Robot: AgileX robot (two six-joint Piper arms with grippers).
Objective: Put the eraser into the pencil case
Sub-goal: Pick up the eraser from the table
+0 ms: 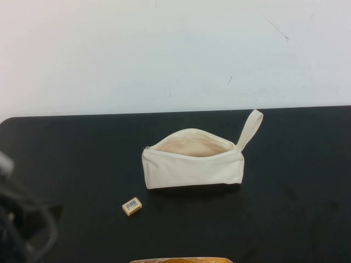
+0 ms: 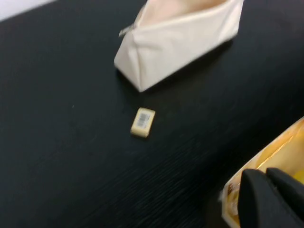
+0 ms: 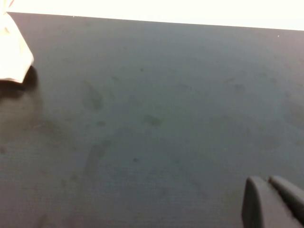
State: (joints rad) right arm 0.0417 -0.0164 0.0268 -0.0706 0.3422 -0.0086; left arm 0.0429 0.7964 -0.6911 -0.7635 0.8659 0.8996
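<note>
High view: left gripper farther from pencil case (image 1: 192, 164) than eraser, low at left, fingers together, empty. Eraser (image 1: 131, 206) flat on black table (image 1: 296, 181), near-left of case, well apart from gripper. Case upright, zip open, loop far-right. Right gripper (image 3: 273, 202) over bare table right of case, fingers together.

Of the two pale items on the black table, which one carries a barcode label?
The eraser, the tiny tan block in front of the pencil case, toward its left end. Left gripper and right gripper touch neither.
</note>
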